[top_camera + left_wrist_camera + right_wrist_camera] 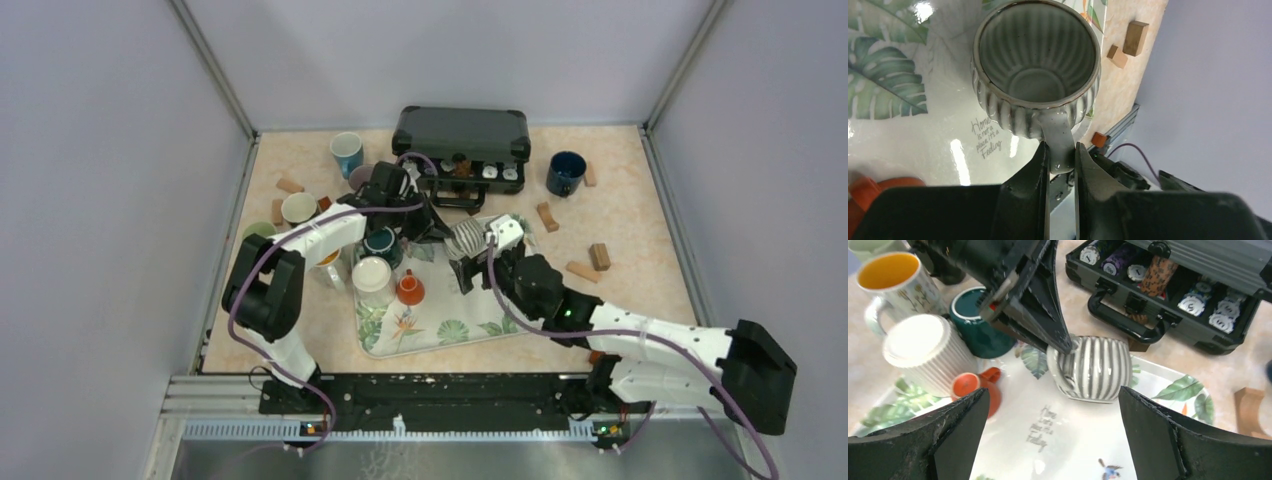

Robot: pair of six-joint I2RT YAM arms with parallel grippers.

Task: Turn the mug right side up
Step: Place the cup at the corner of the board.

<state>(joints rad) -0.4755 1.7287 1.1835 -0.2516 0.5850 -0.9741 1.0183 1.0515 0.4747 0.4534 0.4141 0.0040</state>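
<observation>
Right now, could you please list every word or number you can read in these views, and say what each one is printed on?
"Home is not a place it's a Feeling": on the leaf-print tray, beside the ribbed mug.
"1": on a poker chip in the open case.
Numbers on the other chips: too blurred to read.

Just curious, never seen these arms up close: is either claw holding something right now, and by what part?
The left gripper pinches the ribbed grey mug by its handle. The right gripper is open, holding nothing.
</observation>
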